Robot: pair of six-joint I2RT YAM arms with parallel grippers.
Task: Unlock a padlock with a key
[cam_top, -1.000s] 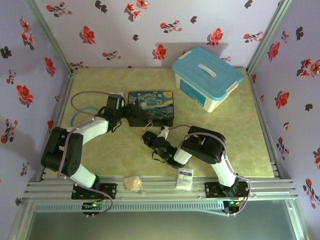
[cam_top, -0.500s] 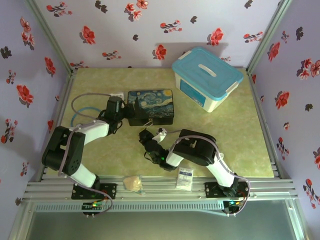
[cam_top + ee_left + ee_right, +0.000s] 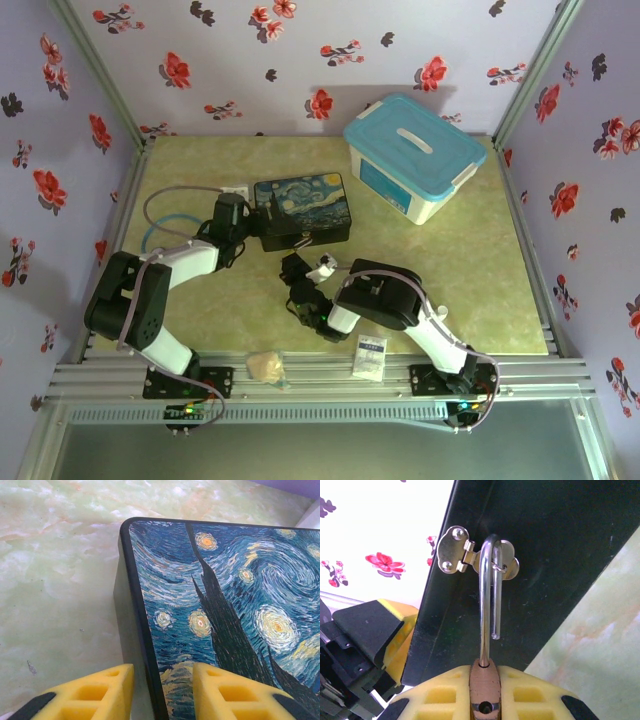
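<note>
Padlock (image 3: 485,679) inside right claw (image 3: 485,700)

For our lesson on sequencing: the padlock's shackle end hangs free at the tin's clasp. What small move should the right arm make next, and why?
Probably ease the padlock so its shackle threads back out of the clasp's loop: the right fingers grip its body, the shackle's short leg is free, yet it hooks through the loop.

small brass padlock (image 3: 485,679), its thin silver shackle sprung open: short leg hanging free, curve hooked through the clasp (image 3: 454,550) on the dark tin (image 3: 560,540), body upright between the right gripper (image 3: 485,697) pads (image 3: 440,696)
</note>
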